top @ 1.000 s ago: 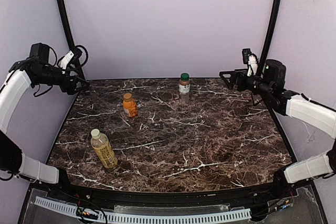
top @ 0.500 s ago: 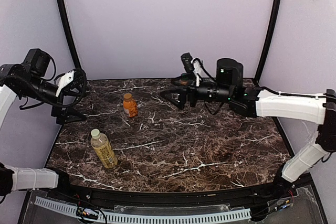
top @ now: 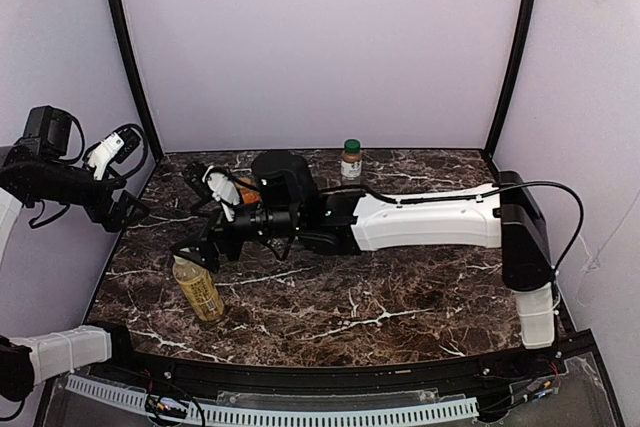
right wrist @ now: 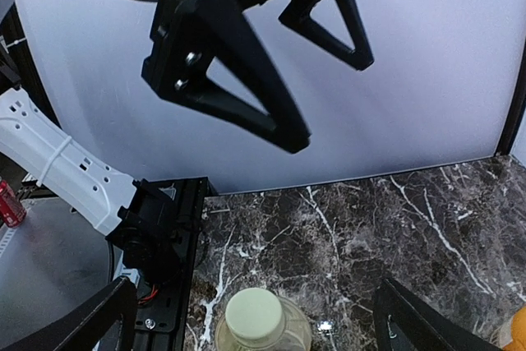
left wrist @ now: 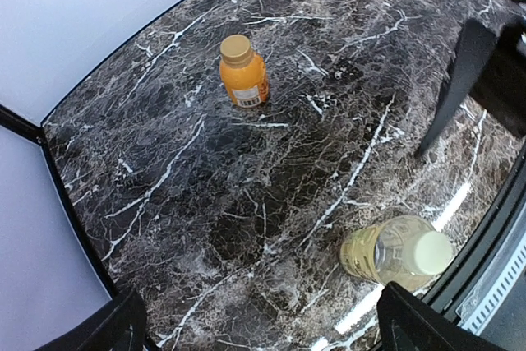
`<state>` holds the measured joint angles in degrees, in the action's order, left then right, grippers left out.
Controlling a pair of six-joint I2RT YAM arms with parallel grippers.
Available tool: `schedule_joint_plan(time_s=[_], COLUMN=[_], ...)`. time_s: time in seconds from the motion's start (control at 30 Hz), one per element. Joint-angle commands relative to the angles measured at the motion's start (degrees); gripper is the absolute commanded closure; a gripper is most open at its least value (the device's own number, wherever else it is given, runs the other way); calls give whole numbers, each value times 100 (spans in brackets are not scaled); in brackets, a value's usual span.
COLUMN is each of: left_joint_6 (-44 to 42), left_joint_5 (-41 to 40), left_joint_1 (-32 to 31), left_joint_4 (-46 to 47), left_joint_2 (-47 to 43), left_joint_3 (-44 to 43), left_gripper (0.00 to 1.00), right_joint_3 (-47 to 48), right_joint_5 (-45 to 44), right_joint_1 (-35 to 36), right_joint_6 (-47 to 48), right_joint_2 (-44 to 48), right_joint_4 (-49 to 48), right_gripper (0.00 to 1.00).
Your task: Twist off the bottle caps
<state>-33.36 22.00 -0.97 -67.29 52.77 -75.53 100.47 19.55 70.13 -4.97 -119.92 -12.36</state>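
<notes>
Big move from the right arm: 1 second ago it sat by the far-right corner of the worktop [top: 420, 277], and now it has swept right across to the near-left. It lies stretched low and almost level. The right gripper [top: 198, 247] hovers over the tea bottle [left wrist: 382, 252], which stands upright near the near-left corner. Its jaws are spread wide with nothing between them. In its wrist view the cream cap [right wrist: 255, 311] sits low between the 2 fingers, not yet touched.

The left arm has changed too. It has dropped back toward the left edge, elbow folded, wrist angled down and inward at the same bottle. The left gripper [right wrist: 329, 100] has opened up and now stands wide and empty, off the left edge and apart from the bottle.

What does that mean? By my reading, both arms are converging on the tea bottle first, 1 to steady the body and 1 to turn the cap. No grip yet, so no unscrewing has begun.

All 3 caps are on. The orange bottle [left wrist: 242, 80] keeps its orange cap [left wrist: 235, 49], standing toward the far-left. The slim bottle [top: 351, 162] waits at the middle of the far edge under its green cap [top: 351, 146].
</notes>
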Motion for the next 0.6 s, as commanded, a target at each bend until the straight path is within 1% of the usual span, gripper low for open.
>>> schedule_joint_plan(time_s=[0.0, 0.07, 0.17, 0.23, 0.3, 0.33, 0.4, 0.43, 0.47, 0.5, 0.57], left_joint_6=[569, 587, 594, 583, 571, 569, 565, 563, 565, 563, 555], left_joint_5=[-240, -240, -254, -263, -231, -198, -161, -161, -161, -174, -182], left_joint_1=[79, 226, 244, 252, 259, 263, 264, 269, 276, 279, 290], left_joint_4=[369, 381, 365, 347, 318, 311, 301, 301, 302, 299, 283], left_joint_2=[-62, -72, -93, -118, -134, -135, -137, -138, -133, -131, -142], left_joint_3=[259, 281, 261, 213, 165, 145, 140, 149, 151, 148, 121], left_gripper=[1, 1, 1, 1, 1, 1, 1, 1, 1, 1, 1], right_joint_3=[494, 681, 838, 957, 1184, 1261, 1306, 1309, 1309, 1309, 1273], right_joint_5=[-177, -342, -770, -1132, -1274, -1251, -1139, -1109, -1111, -1131, -1133], right_joint_1=[242, 357, 405, 405, 401, 398, 407, 409, 413, 406, 414], right_joint_6=[182, 334, 313, 295, 384, 403, 411, 402, 401, 409, 430], right_joint_2=[-339, -483, -666, -787, -940, -1003, -1032, -1041, -1054, -1055, -1048], right_joint_4=[273, 476, 708, 888, 1180, 1214, 1218, 1212, 1218, 1216, 1214], right_gripper=[1, 1, 1, 4, 14, 21, 38, 44, 46, 46, 42])
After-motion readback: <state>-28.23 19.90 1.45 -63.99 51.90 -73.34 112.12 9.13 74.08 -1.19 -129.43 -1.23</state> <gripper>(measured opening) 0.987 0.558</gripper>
